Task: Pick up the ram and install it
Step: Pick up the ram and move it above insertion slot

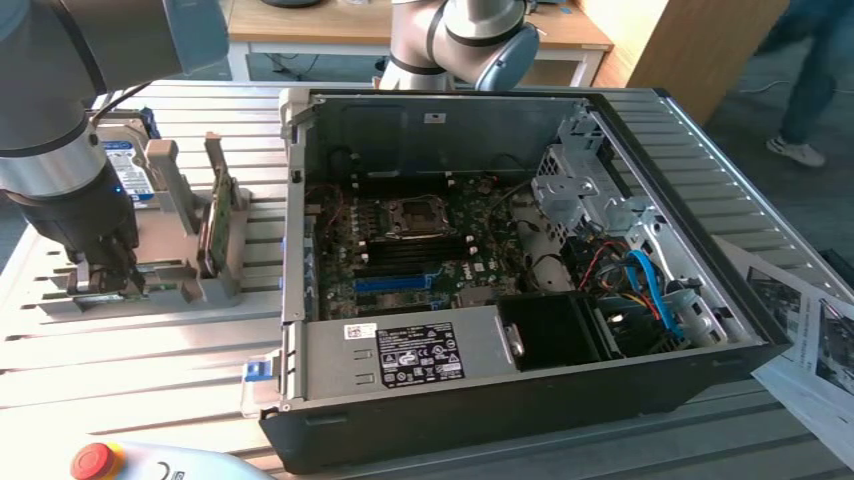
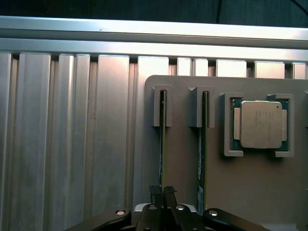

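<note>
Ribbed aluminium table [image 2: 72, 144] all around, and the gripper [image 2: 162, 191] is down at the grey holder [image 2: 250, 192], fingers pinched together on the edge of the ram [image 2: 162, 139]. Ram's standing on edge in its slot, not lifted out yet. Just beside it there's another green card [image 2: 204, 139] in the next slot, then a CPU [image 2: 260, 124] in its pocket. Open PC case [image 1: 534, 400] sits to the exterior view's right.

The ram [image 2: 162, 134] stands edgewise in the rack [image 2: 183, 159], seemingly pinched by the gripper [image 2: 162, 190], at the exterior view's left of the computer case [image 1: 534, 410].
</note>
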`<state>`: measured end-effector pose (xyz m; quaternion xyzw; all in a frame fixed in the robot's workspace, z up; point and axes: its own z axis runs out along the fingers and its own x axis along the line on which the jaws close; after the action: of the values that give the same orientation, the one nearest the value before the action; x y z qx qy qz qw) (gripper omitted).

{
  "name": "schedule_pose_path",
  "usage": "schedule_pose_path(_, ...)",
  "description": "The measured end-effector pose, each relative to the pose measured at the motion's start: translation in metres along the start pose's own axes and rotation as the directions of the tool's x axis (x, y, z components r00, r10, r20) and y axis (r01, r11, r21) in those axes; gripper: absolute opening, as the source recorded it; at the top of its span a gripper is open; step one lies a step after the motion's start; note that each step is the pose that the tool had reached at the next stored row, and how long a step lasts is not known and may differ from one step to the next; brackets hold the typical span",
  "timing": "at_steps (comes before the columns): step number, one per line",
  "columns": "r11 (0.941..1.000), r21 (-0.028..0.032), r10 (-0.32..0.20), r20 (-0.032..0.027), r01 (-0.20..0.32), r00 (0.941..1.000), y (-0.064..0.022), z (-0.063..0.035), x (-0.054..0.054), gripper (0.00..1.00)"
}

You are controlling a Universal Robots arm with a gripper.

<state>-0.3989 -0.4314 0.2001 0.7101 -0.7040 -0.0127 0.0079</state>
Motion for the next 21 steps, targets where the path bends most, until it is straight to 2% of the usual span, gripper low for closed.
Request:
schedule_pose_path(13, 1.0000, 0.0000, 0.000, 0.0000, 0.000, 1.0000, 0.0000, 0.0000, 0.0010, 0.15)
schedule_pose_path(16, 1.0000, 0.0000, 0.000, -0.0001, 0.000, 1.0000, 0.0000, 0.0000, 0.0010, 0.12)
schedule_pose_path(21, 1.0000, 0.0000, 0.000, 0.0000, 0.000, 1.0000, 0.0000, 0.0000, 0.0010, 0.12)
